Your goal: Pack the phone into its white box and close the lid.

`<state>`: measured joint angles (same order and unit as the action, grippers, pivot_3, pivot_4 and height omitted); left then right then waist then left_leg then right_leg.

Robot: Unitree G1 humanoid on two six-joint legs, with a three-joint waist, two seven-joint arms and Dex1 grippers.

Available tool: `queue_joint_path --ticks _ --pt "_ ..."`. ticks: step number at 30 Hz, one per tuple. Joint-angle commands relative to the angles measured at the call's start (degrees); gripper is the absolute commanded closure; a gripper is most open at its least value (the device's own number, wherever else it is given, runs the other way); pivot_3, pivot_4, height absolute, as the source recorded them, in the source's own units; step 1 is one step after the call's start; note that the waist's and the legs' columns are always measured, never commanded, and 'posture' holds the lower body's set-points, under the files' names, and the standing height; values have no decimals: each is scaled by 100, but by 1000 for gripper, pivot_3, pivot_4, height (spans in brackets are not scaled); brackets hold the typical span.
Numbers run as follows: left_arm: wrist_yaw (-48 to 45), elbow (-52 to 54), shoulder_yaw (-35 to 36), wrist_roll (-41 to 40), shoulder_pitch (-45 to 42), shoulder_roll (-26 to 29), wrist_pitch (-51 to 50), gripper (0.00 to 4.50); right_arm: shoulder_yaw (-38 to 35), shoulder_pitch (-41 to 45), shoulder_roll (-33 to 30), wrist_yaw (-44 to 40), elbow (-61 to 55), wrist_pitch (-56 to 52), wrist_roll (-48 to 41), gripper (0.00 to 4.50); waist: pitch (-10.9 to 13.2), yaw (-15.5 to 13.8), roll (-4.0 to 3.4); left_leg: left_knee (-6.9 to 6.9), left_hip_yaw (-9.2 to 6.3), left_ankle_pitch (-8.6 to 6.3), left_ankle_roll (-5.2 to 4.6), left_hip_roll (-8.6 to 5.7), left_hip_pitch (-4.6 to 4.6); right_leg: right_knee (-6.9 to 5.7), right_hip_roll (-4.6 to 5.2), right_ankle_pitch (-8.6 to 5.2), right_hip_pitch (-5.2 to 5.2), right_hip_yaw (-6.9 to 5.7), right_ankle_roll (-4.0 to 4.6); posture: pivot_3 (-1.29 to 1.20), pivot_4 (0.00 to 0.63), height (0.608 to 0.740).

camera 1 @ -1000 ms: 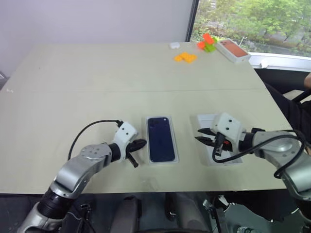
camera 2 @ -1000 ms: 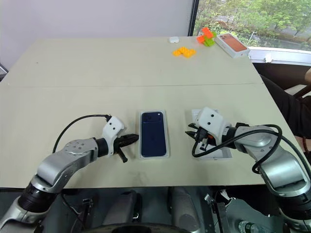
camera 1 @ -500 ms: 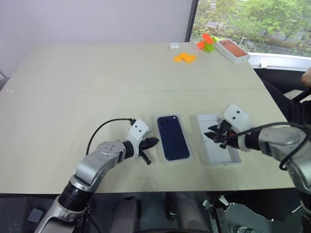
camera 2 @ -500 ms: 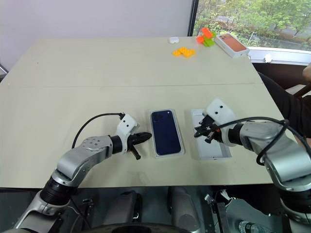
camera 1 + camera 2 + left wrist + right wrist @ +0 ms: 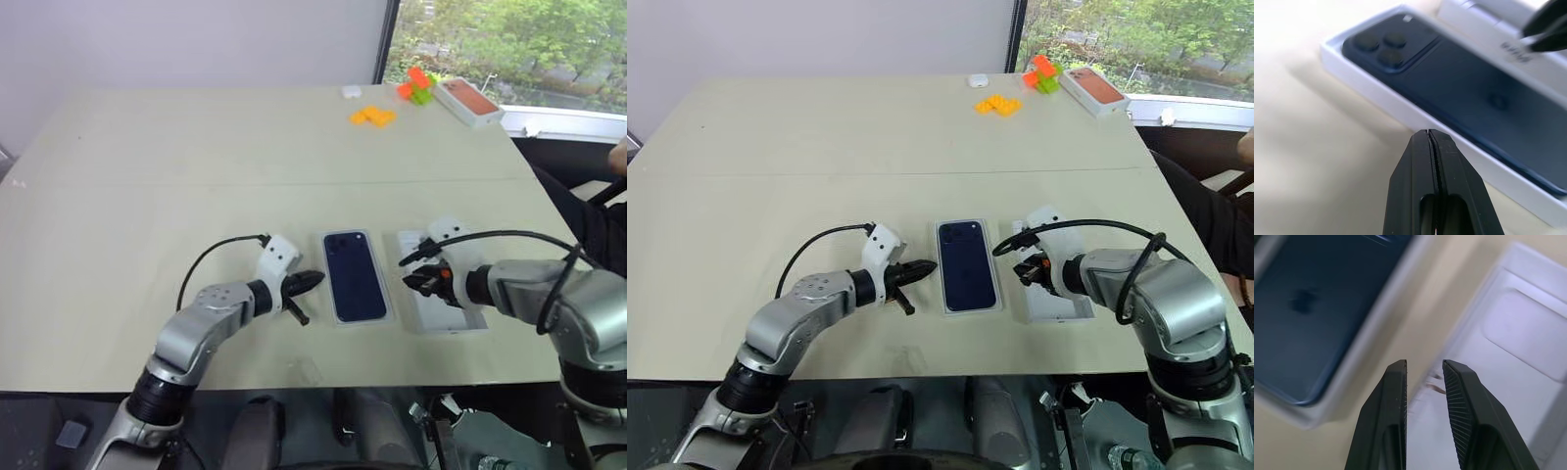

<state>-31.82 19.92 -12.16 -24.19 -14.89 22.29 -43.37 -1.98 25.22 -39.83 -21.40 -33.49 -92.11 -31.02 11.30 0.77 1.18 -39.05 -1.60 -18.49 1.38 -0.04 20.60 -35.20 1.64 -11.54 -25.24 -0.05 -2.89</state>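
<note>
With the phone (image 5: 355,289) already in the box (image 5: 384,315), the right fingers (image 5: 1462,406), narrowly parted and empty, could misgrip the lid (image 5: 460,315), while the left fingers (image 5: 1457,176), pressed shut, could nudge the box.

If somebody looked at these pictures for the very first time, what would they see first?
Probably the dark blue phone, lying in its white box near the front of the table, right in the middle. A black claw waits on each side: the left claw pinched shut beside the box, the right claw a little open over a white tray. Far away by the window sit bright orange blocks.
</note>
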Motion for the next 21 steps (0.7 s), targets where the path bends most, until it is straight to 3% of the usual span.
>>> queue_joint_path --ticks 1,7,11,16,21 --pt "-342 329 294 -198 125 231 173 4450 26 93 66 493 102 -39 -209 3323 -1 -3 -1 0 0 0 0 1 0 0 -1 0 0 0 0 0 150 740" --pt "-465 503 460 -330 277 349 154 4450 -110 103 276 1165 397 -39 -763 3323 -1 -5 0 -3 1 0 0 -1 0 1 2 -10 4 1 14 0 150 740" --pt "-470 573 541 -378 329 365 151 4500 -89 68 324 1689 474 -39 -1088 4466 -2 2 0 -2 2 -3 -6 1 2 3 1 0 1 3 -3 0 150 740" --pt "-448 565 902 -532 416 419 121 4500 -438 349 264 2235 662 -39 -1519 4466 -1 13 -1 -2 3 -4 -7 2 -1 1 -4 -1 1 4 -2 0 150 740" --pt "-531 423 1332 -571 534 600 275 4500 -1240 1239 386 2083 821 -39 -2314 4466 0 25 -3 -2 3 -3 -7 4 -2 -2 -10 -1 -2 4 -1 0 150 740"
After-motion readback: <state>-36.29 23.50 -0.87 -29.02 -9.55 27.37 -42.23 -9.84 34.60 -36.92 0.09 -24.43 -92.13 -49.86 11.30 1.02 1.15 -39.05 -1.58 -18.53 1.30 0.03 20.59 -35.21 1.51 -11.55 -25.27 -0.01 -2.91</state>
